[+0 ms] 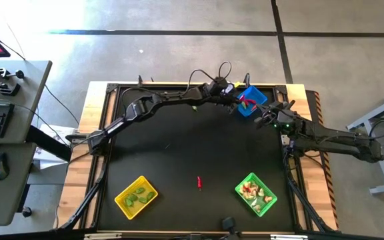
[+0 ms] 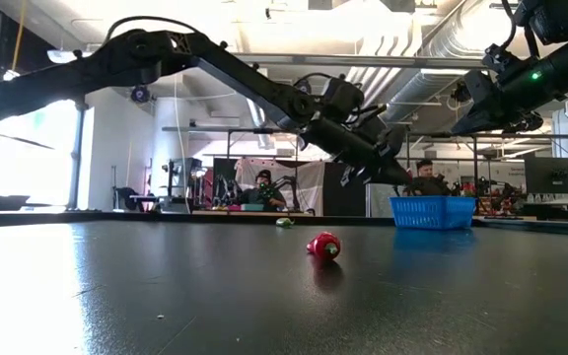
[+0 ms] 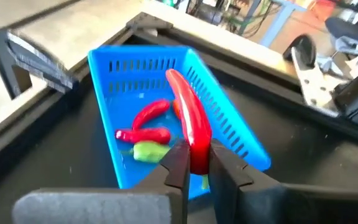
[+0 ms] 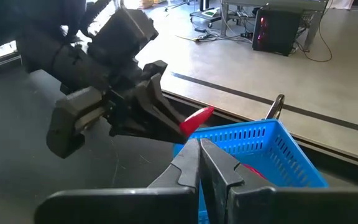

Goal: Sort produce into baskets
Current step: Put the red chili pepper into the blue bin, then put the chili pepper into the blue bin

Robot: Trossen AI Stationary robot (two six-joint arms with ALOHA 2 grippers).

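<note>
Red chili [image 3: 190, 127]: pinched betw. fingers of left gripper [image 3: 197, 163], held just above blue basket [image 3: 229, 134]; more chilies seen below it inside. Right gripper [image 4: 199, 163]: fingers pressed together, empty, beside basket.

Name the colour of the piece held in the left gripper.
Red; the chili shows best in the left wrist view, over the blue basket.

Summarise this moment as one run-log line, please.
left gripper: shut on red chili, above blue basket | right gripper: shut, empty, beside basket | stage: drop pending
</note>
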